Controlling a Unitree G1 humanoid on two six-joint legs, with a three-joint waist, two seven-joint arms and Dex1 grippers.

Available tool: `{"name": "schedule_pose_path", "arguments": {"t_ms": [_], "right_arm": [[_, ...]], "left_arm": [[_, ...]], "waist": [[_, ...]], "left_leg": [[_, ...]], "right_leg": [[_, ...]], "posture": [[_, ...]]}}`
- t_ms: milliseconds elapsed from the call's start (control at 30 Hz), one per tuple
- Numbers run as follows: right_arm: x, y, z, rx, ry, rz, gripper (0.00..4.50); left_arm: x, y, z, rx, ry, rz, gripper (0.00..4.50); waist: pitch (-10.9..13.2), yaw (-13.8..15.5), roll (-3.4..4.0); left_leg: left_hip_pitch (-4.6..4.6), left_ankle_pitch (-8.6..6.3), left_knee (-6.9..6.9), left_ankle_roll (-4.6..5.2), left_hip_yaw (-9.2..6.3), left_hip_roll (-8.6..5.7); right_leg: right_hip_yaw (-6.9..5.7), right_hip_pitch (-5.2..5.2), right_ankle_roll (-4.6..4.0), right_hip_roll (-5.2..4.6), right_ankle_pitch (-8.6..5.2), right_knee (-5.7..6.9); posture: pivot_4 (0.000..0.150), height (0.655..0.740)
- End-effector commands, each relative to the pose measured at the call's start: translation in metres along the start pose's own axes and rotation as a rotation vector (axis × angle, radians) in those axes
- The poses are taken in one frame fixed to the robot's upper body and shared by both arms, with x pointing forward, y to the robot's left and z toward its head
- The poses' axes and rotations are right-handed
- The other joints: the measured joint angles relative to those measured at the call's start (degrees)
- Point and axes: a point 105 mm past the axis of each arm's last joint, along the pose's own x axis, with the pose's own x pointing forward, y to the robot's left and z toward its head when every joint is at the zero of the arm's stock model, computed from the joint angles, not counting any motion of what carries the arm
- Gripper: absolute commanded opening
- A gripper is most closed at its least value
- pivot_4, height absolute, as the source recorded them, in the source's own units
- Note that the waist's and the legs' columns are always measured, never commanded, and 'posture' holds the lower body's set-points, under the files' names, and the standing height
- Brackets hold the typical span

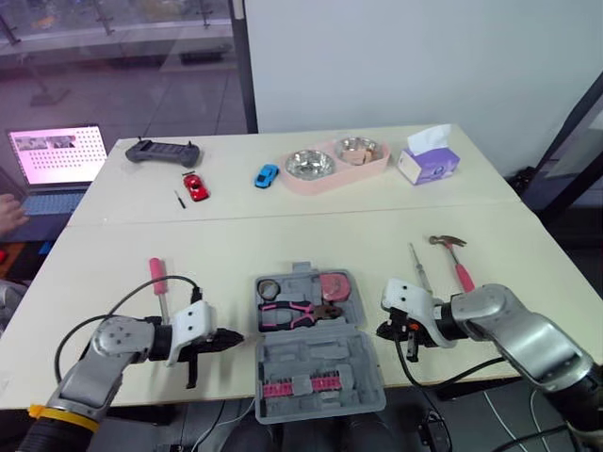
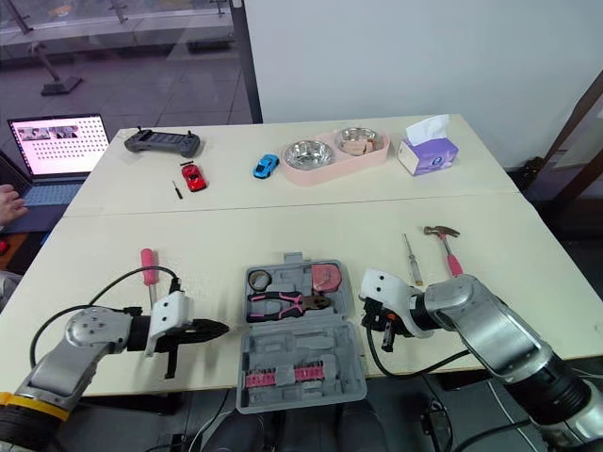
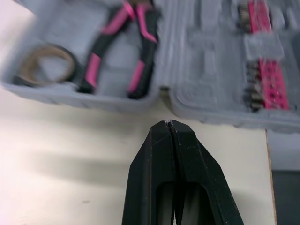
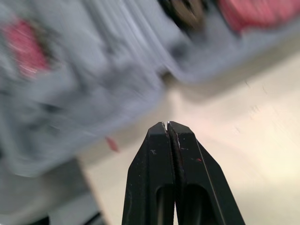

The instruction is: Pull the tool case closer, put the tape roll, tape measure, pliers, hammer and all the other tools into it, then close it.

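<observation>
The grey tool case [image 1: 303,354] lies open at the table's front centre, its lid half with pink bits [image 1: 300,386] toward the front edge. In its far half rest a tape roll [image 1: 270,287], pink-handled pliers [image 1: 294,313] and a pink tape measure [image 1: 334,285]. My left gripper [image 1: 236,337] is shut and empty just left of the case, pointing at it. Shut and empty too, my right gripper [image 1: 381,330] sits just right of the case. A pink-handled hammer [image 1: 452,254] and a thin screwdriver [image 1: 417,264] lie on the right, and a pink screwdriver [image 1: 158,282] lies on the left.
On the far table stand a pink tray with two metal bowls [image 1: 334,162], a tissue box [image 1: 428,160], a blue toy car [image 1: 267,175], a red toy car [image 1: 195,185] and a black controller [image 1: 163,151]. A laptop [image 1: 55,160] and a person's hand [image 1: 9,213] are at the left.
</observation>
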Motion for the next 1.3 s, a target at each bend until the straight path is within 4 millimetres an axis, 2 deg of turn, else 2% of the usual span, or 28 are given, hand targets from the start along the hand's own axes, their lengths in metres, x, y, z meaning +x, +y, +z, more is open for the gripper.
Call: {"name": "schedule_pose_path", "arguments": {"t_ms": [33, 267, 467, 700, 1100, 1300], "right_arm": [[0.006, -0.004, 0.005, -0.085, 0.028, -0.012, 0.0], [0.026, 0.001, 0.026, -0.158, 0.016, 0.02, 0.0], [0.031, 0.004, 0.045, -0.188, -0.009, 0.036, 0.0], [0.028, -0.01, 0.042, -0.187, 0.011, -0.006, 0.0], [0.024, -0.057, 0.039, -0.128, 0.001, -0.145, 0.0], [0.026, -0.059, 0.039, -0.126, 0.004, -0.141, 0.0]], "left_arm": [[0.01, -0.001, -0.004, 0.017, 0.046, -0.002, 0.07], [0.029, 0.007, -0.008, 0.042, 0.087, 0.028, 0.07], [0.044, 0.009, -0.011, 0.044, 0.097, 0.023, 0.07], [0.053, 0.026, -0.012, 0.067, 0.101, 0.032, 0.07], [0.076, 0.062, 0.006, 0.137, 0.084, 0.035, 0.07], [0.077, 0.067, 0.009, 0.136, 0.076, 0.043, 0.07]], "waist": [[0.0, 0.02, 0.0], [0.02, 0.11, -0.01], [-0.02, 0.22, 0.06], [-0.1, 0.96, 0.18], [-0.11, 1.52, 0.2], [-0.11, 1.55, 0.2]], "left_leg": [[-0.04, 0.0, 0.0, 0.0, 0.0, 0.0], [-0.09, 0.02, 0.05, -0.04, -0.02, -0.01], [0.03, 0.03, 0.09, -0.04, -0.04, -0.05], [0.2, 0.07, 0.17, -0.08, -0.06, -0.08], [0.23, 0.08, 0.46, -0.07, -0.09, -0.14], [0.21, 0.07, 0.48, -0.05, -0.12, -0.16]], "right_leg": [[0.0, -0.05, 0.08, 0.0, 0.04, 0.0], [-0.01, -0.09, 0.08, 0.01, 0.06, 0.06], [-0.02, 0.08, 0.1, 0.0, 0.08, 0.07], [-0.09, 0.31, 0.15, 0.01, 0.13, 0.08], [-0.09, 0.52, 0.29, 0.16, 0.25, 0.08], [-0.1, 0.52, 0.32, 0.18, 0.26, 0.09]], "posture": [[0.15, 0.74], [0.15, 0.74], [0.15, 0.74], [0.15, 0.74], [0.15, 0.74], [0.15, 0.74]]}}
